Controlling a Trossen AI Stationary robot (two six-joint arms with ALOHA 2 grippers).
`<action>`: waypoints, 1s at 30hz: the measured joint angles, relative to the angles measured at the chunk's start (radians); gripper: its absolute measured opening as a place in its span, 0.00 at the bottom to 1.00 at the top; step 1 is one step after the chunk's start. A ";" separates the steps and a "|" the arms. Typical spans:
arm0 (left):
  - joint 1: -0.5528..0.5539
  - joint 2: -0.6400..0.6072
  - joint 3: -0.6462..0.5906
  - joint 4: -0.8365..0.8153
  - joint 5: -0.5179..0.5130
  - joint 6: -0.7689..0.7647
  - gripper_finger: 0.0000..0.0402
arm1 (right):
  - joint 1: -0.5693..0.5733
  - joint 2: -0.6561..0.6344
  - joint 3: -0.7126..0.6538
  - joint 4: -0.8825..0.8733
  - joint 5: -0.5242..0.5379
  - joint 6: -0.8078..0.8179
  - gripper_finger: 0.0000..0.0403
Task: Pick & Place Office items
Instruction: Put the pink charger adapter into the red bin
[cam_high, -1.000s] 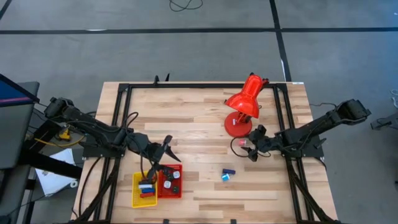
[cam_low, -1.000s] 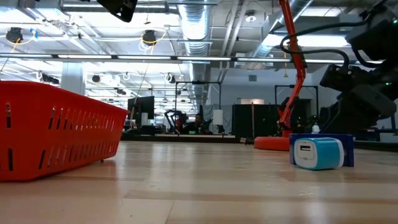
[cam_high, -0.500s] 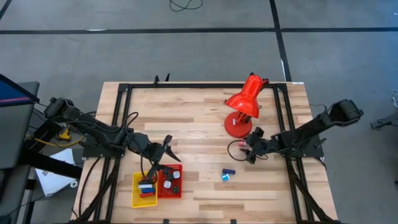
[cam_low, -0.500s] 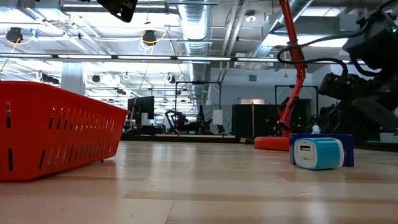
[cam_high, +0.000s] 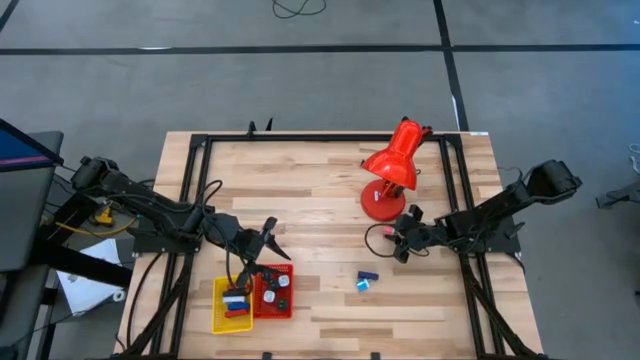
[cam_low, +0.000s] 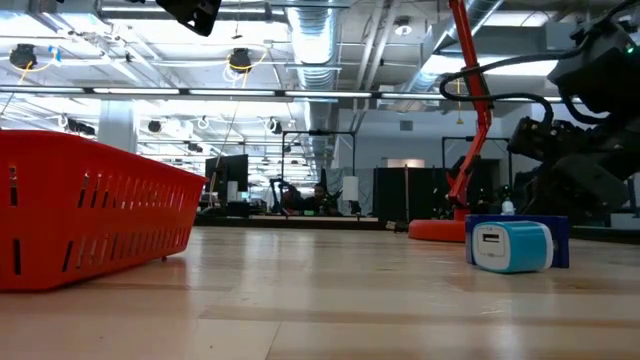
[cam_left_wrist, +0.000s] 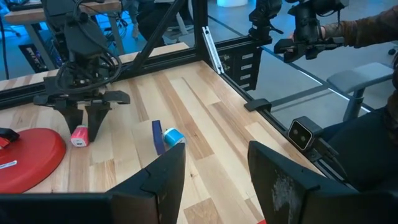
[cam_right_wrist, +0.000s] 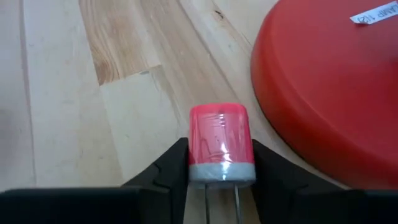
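Down on the table (cam_high: 310, 180), the right gripper (cam_right_wrist: 219, 177) has its fingers pressed against both sides of a pink plug (cam_right_wrist: 220, 152), which sits on the wood just beside the lamp (cam_right_wrist: 336, 81) base. Meanwhile the left gripper (cam_left_wrist: 214, 171) hovers over the red tray (cam_high: 273, 297), fingers partly apart and empty, with other items lying in that and the yellow tray (cam_high: 226, 318). Between the arms, a blue plug (cam_high: 363, 284) and dark blue block (cam_high: 369, 275) rest together.
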 joint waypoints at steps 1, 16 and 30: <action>0.000 0.000 0.000 0.000 0.000 -0.002 0.42 | 0.000 -0.007 -0.001 0.000 -0.006 0.003 0.31; 0.001 -0.058 0.001 -0.181 0.005 -0.195 0.42 | 0.041 0.211 0.729 -0.605 -0.081 -0.263 0.31; -0.001 -0.225 -0.092 -0.305 0.000 -0.271 0.42 | 0.158 0.925 1.521 -1.258 0.258 -1.197 0.31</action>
